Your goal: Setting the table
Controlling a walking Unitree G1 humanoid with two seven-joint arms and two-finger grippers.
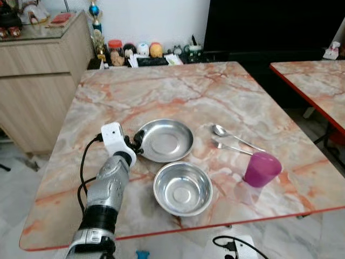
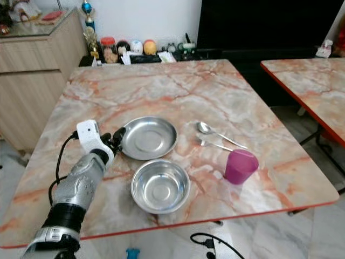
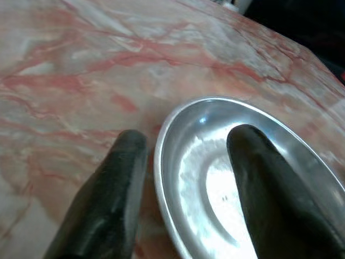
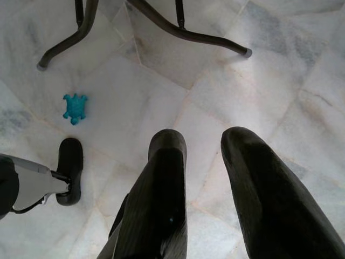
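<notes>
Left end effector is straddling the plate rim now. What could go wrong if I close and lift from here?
The left end effector has only the plate's thin rim between its fingers, so the plate may tilt or slip out when lifted. The bowl sits close beside the plate and could get knocked. Swinging the plate toward the robot's right might sweep the spoon and fork into the purple cup.

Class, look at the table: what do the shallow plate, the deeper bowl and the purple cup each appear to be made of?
Plate and bowl: likely stainless steel, polished, showing bright mirror-like glare. Cup: probably plastic, matte and slightly translucent, uniformly purple.
</notes>
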